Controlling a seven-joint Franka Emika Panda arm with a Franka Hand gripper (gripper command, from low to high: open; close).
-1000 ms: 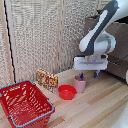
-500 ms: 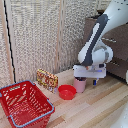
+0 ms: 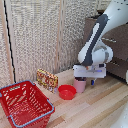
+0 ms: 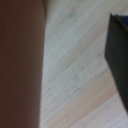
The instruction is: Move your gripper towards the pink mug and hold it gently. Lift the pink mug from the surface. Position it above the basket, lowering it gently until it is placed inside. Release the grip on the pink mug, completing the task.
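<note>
Mug point(image 3: 80, 85), small and dusty pink, stands upright on the wooden table point(image 3: 107, 107), directly under the gripper point(image 3: 86, 80). The flat white gripper block sits low over the mug's rim. One dark finger point(image 3: 92, 82) hangs down just beside the mug, on the exterior view's right; the other finger reaches down inside the mug. The jaws look spread, with the mug's wall between them, but whether they touch or press it cannot be told.

In the wrist view, the mug's pink wall point(image 4: 20, 65) fills one side of the picture, blurred and very close. A dark finger point(image 4: 119, 60) shows at the opposite edge. Pale wood grain lies between the two.

A shallow red bowl point(image 3: 67, 92) sits just beside the mug, toward the exterior view's left. Behind the bowl, a patterned box point(image 3: 46, 79) stands against the slatted wall. The red basket point(image 3: 26, 104), with lattice sides and a grey-blue rim, rests on the table at the exterior view's lower left, well apart from the mug.
</note>
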